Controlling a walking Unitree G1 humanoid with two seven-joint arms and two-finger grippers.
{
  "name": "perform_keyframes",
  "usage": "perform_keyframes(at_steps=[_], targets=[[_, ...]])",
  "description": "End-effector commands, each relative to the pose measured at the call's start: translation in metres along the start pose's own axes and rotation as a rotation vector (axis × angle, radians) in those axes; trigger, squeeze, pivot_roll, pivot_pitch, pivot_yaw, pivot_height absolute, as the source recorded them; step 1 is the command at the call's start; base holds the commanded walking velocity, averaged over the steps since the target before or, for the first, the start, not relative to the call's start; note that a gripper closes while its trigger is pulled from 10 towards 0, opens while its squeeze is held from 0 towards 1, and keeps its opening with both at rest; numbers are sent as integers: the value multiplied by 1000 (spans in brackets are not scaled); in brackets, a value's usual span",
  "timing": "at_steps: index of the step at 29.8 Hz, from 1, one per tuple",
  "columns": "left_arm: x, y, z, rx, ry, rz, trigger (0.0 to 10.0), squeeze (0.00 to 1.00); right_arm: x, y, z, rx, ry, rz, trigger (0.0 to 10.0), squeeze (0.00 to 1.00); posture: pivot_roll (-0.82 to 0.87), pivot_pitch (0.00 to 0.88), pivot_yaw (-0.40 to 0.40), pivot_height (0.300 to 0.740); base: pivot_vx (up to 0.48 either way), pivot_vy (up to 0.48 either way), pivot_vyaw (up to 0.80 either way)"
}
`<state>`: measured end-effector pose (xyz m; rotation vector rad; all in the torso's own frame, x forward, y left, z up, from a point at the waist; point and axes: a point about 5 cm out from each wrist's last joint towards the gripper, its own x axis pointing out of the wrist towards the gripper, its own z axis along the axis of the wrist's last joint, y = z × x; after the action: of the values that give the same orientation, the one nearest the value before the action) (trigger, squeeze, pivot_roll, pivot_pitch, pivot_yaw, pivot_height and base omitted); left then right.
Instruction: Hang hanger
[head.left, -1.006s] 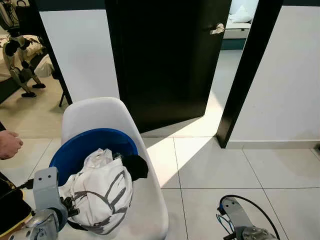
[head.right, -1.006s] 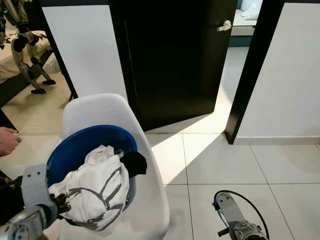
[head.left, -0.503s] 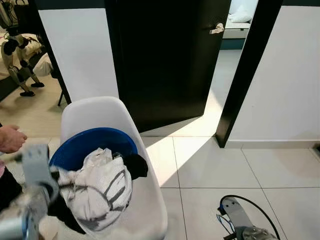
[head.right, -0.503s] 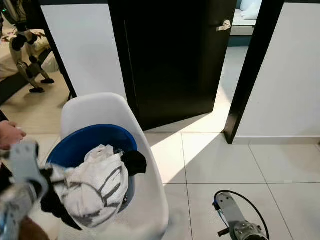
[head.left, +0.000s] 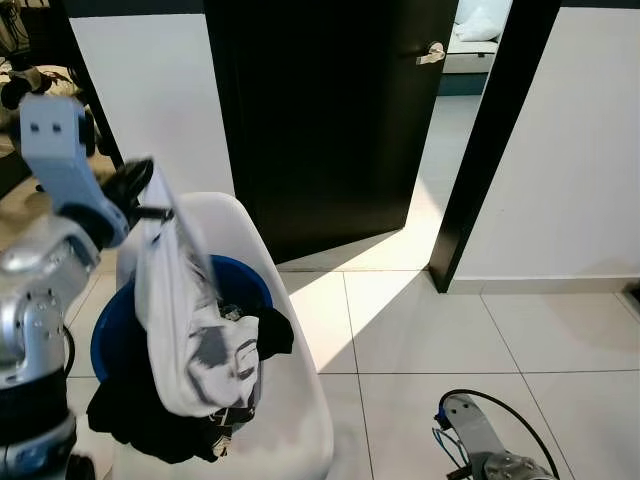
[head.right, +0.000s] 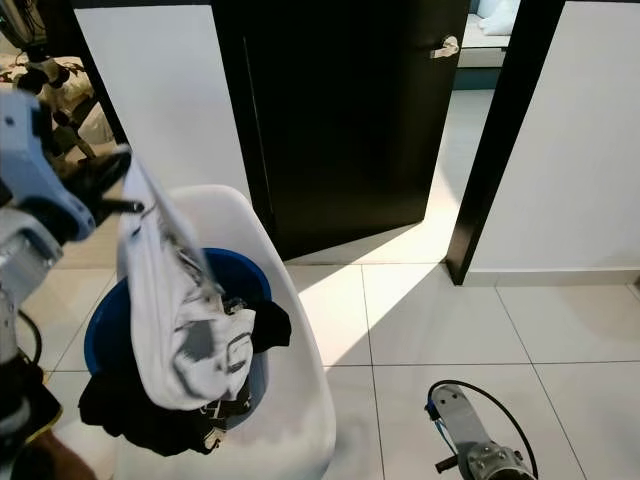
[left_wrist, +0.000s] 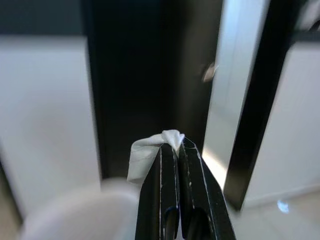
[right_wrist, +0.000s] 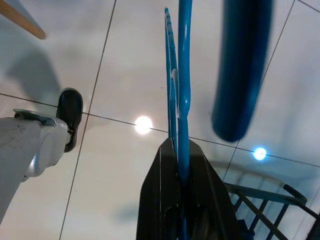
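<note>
My left gripper (head.left: 135, 190) is up high, beside the top of the white chair (head.left: 290, 400). Its two black fingers (left_wrist: 170, 170) are pressed tight together, and a corner of a white shirt (head.left: 185, 320) is pinched between them. In the left wrist view I see that little white corner (left_wrist: 155, 147) poking out at the tips. The shirt hangs down long from my gripper, with gray marks on it. Its low end drops into the blue basket (head.left: 112, 335) that sits on the chair seat. Dark clothes (head.left: 140, 425) spill over the near edge of the basket, and a black piece (head.left: 275, 335) lies on the far side of the shirt.

My right gripper (right_wrist: 179, 150) is down low, but well above the floor. Its fingers are squeezed on a thin blue hanger (right_wrist: 177, 90). The hanger sticks out straight past the tips. A fat blue bar (right_wrist: 242, 65), blurry and close, is just beside it. Under it are pale floor tiles (right_wrist: 125, 70) with two bright light spots. In the eye views my right arm (head.left: 480, 440) shows at the bottom with a black cable looped on it.

Behind the chair is a black door (head.left: 330, 110), open a bit, with a silver handle (head.left: 432, 53). Sun falls on the tiles past it.
</note>
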<state>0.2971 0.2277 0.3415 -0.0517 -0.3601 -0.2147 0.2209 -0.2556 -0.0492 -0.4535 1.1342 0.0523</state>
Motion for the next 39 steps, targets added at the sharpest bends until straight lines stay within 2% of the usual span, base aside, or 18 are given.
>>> perform_keyframes(at_steps=[1, 4, 6, 10, 13, 15, 17, 23, 25, 29, 30, 31, 32, 33, 34, 35, 36, 39], targets=[[1, 6, 19, 15, -70, -12, 0, 0, 0, 3, -2, 11, 4, 5, 10000, 0, 15, 0, 17, 740, 0, 0, 0], [3, 12, 20, 44, -60, 19, 0, 0, 1, 3, -2, 12, 4, 5, 10000, 0, 15, 0, 17, 740, 0, 0, 0], [0, 28, 6, 144, 23, 130, 0, 0, 1, 3, -2, 14, 4, 6, 10000, 0, 9, 0, 19, 740, 0, 0, 0], [-7, 42, -5, 225, 88, 239, 0, 0, 1, 3, -2, 14, 6, 6, 10000, 0, 9, 0, 16, 740, 0, 0, 0], [-12, 53, -3, 259, 93, 326, 0, 0, 1, 3, -2, 12, 7, 7, 10000, 0, 14, 0, 9, 740, 0, 0, 0], [-15, 62, 5, 327, 87, 389, 0, 0, 0, 3, -3, 8, 9, 8, 10000, 0, 18, 0, 7, 740, 0, 0, 0], [-15, 64, 7, 344, 84, 399, 0, 0, 0, 3, -3, 6, 10, 9, 10000, 0, 18, 0, 7, 740, 0, 0, 0], [-6, 36, 10, 313, 18, 222, 0, 0, 0, 3, -2, 1, 10, 11, 10000, 0, 17, 0, 7, 740, 0, 0, 0], [-3, 26, 17, 344, -40, 179, 0, 0, 0, 3, -2, 3, 10, 11, 10000, 0, 10, 0, 10, 740, 0, 0, 0], [-3, 32, 29, 360, -92, 237, 0, 0, 0, 3, -2, 5, 10, 10, 10000, 0, 10, 0, 11, 740, 0, 0, 0], [-4, 38, 42, 388, -138, 278, 0, 0, 0, 3, -2, 7, 10, 9, 10000, 0, 10, 0, 11, 740, 0, 0, 0], [-4, 38, 42, 388, -138, 278, 0, 0, 0, 3, -2, 7, 10, 9, 10000, 0, 10, 0, 11, 740, 0, 0, 0], [-6, 43, 60, 422, -199, 318, 0, 0, 0, 3, -2, 8, 10, 9, 10000, 0, 13, 0, 10, 740, 0, 0, 0], [-6, 43, 60, 422, -199, 318, 0, 0, 0, 3, -2, 8, 10, 9, 10000, 0, 13, 0, 10, 740, 0, 0, 0], [-8, 46, 79, 471, -264, 357, 0, 0, 0, 3, -2, 7, 10, 9, 10000, 0, 15, 0, 10, 740, 0, 0, 0], [-8, 46, 79, 471, -264, 357, 0, 0, 0, 3, -2, 7, 10, 9, 10000, 0, 15, 0, 10, 740, 0, 0, 0], [-11, 48, 95, 523, -317, 394, 0, 0, 0, 3, -2, 7, 10, 9, 10000, 0, 16, 0, 12, 740, 0, 0, 0], [-14, 50, 107, 560, -358, 434, 0, 0, 0, 3, -2, 6, 9, 9, 10000, 0, 17, 0, 11, 740, 0, 0, 0]])
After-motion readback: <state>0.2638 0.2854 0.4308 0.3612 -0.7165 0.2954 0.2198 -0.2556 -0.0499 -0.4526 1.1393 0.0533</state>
